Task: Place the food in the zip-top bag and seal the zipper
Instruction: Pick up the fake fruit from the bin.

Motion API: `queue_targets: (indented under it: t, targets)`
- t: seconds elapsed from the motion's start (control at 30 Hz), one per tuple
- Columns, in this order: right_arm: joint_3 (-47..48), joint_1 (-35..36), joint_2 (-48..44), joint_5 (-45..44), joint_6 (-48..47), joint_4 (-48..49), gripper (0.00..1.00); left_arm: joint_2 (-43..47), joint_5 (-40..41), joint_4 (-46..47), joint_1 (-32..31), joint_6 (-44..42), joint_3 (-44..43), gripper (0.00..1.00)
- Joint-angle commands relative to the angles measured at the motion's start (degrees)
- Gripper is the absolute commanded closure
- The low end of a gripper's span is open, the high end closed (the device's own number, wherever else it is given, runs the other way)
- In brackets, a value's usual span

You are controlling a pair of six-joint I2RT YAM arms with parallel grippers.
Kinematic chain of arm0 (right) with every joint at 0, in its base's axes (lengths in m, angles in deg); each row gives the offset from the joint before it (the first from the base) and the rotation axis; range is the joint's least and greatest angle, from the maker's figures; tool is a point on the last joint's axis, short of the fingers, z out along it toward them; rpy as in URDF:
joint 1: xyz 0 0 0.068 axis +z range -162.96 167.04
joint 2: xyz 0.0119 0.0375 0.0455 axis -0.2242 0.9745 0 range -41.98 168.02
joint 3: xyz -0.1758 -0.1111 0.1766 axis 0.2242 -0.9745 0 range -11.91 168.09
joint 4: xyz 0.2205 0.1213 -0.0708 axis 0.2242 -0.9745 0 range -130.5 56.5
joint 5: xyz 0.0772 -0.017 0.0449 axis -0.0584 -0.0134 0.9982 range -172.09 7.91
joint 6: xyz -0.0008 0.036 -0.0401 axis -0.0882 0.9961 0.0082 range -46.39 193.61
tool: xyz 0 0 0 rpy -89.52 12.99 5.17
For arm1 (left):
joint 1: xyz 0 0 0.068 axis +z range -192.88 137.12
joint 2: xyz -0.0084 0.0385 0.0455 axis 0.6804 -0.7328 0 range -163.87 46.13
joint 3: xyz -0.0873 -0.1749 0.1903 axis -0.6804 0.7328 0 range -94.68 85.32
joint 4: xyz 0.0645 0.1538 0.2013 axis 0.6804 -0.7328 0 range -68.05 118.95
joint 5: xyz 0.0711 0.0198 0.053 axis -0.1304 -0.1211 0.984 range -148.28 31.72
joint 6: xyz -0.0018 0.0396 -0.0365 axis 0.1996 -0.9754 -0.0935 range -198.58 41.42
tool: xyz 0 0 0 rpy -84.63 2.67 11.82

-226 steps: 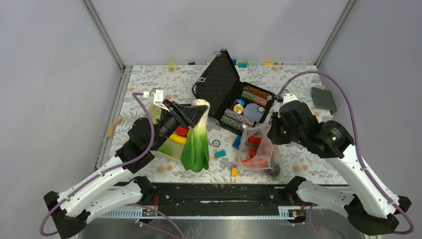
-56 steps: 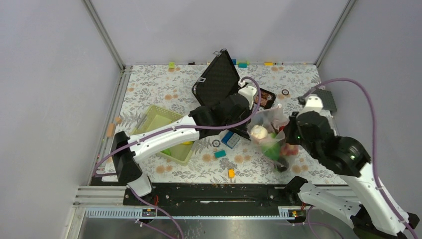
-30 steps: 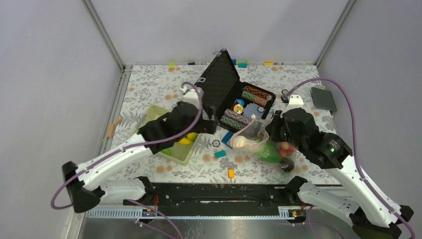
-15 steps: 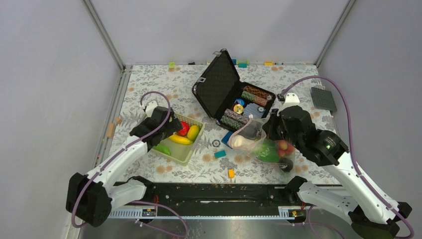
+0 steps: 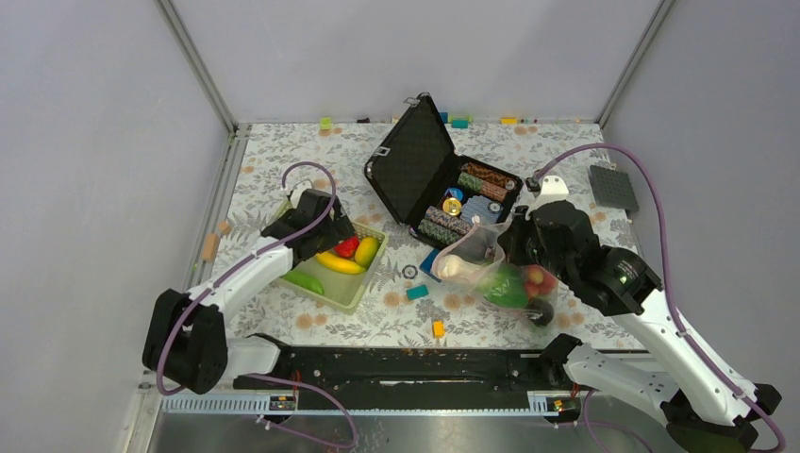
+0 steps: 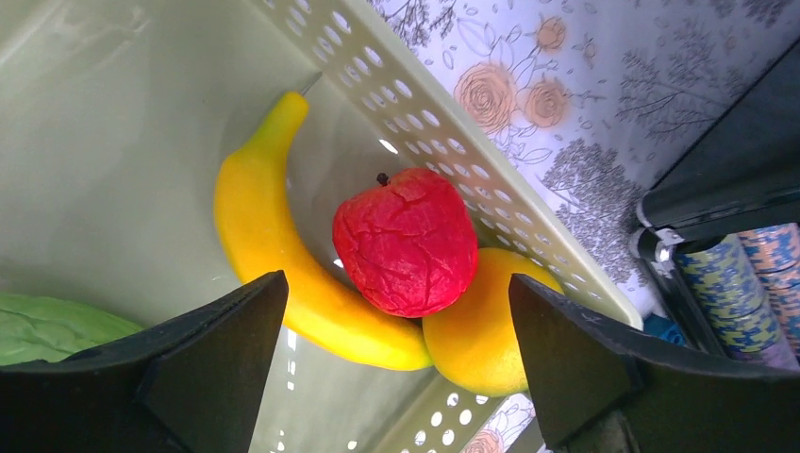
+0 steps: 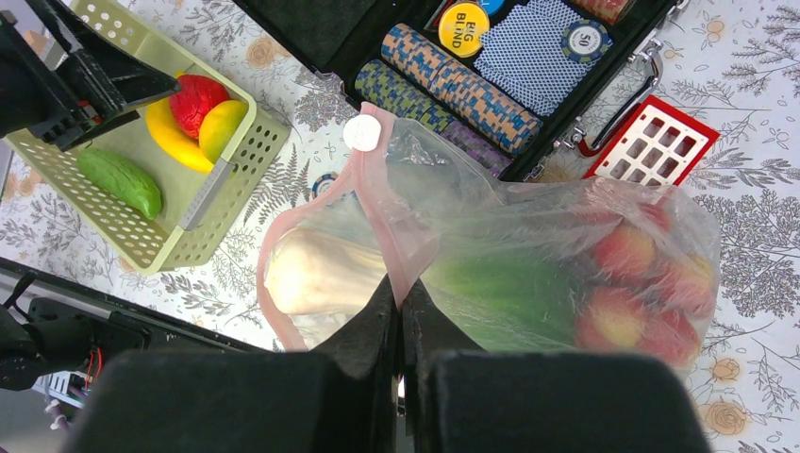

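My right gripper is shut on the pale pink zipper of the clear zip-top bag and holds it up above the table; in the top view the right gripper holds the bag. The bag's mouth gapes at the left. Inside are a cream and green leafy vegetable and red-yellow fruits. My left gripper is open and empty just above a red fruit, a yellow banana and an orange-yellow fruit in the light green basket.
An open black case with poker chips stands behind the bag. A green vegetable lies in the basket. Small blocks and a loose chip lie between basket and bag. A dark baseplate sits far right.
My left arm drew back from the bag to the basket and now hovers lower over the fruit, empty. The leafy vegetable it carried is now inside the bag. The right gripper keeps its hold.
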Motion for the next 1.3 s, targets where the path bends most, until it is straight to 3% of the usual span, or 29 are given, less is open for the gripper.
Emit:
queue_targets:
  t: [0.0,0.63,0.83,1.1,1.27]
  targets:
    - [0.3,-0.2,-1.4,-1.2,-0.7,3.6,1.0,-2.5,-2.3,0.7,0.2,-2.0,-2.7,0.14]
    - [-0.1,-0.2,-1.5,-1.4,-1.0,3.9,1.0,-13.0,-8.8,5.3,0.3,-1.5,-3.9,0.32]
    - [-0.1,-0.2,-1.8,-1.5,-1.1,3.8,1.0,-13.8,-8.3,5.4,0.3,-1.4,-3.8,0.46]
    - [-0.2,-0.3,-2.0,-1.6,-1.2,3.9,1.0,-12.1,-7.5,4.9,0.3,-1.6,-3.6,0.81]
    - [-0.1,-0.3,-2.0,-1.5,-1.3,3.9,1.0,-7.6,-7.1,4.4,0.2,-1.6,-3.3,0.96]
